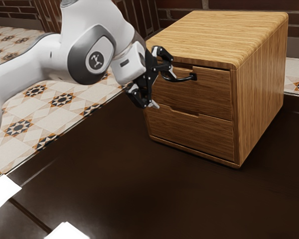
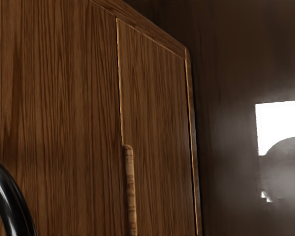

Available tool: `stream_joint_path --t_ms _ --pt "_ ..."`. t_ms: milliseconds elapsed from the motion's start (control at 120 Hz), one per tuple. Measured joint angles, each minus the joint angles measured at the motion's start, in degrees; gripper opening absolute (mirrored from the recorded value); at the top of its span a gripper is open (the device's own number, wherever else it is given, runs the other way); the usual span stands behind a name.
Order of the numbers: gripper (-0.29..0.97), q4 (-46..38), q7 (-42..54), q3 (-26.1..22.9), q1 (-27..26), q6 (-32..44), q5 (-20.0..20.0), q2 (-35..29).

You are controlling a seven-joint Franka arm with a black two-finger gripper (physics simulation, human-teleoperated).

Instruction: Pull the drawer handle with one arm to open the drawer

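The gripper (image 1: 162,90) stands wide open in mid-frame, clasping nothing; its upper finger meets the black drawer handle (image 1: 185,78) on the top drawer (image 1: 204,97) of the wooden cabinet (image 1: 259,74), upper right.

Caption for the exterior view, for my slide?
Open end effector at the black handle of the top drawer in a wooden cabinet.

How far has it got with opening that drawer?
Reached: the black two-finger gripper sits at the curved black handle, fingers open, seemingly either side of its end. Gripping it: not yet done. Left: the whole pull; the wooden cabinet's top drawer front looks flush, showing no gap.
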Motion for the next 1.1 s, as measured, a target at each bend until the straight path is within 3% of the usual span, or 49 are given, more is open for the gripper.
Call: stream_joint_path --t_ms 433,725,875,1100 --pt "0.68 -2.70 1.38 0.18 0.14 5.18 0.31 0.05" --pt "0.43 -2.94 1.15 0.19 0.20 6.84 0.17 -0.31" --pt "0.45 -4.94 0.97 0.19 0.02 7.19 0.26 -1.25" --pt "0.36 -8.60 0.68 0.21 -0.37 7.32 0.57 -4.18"
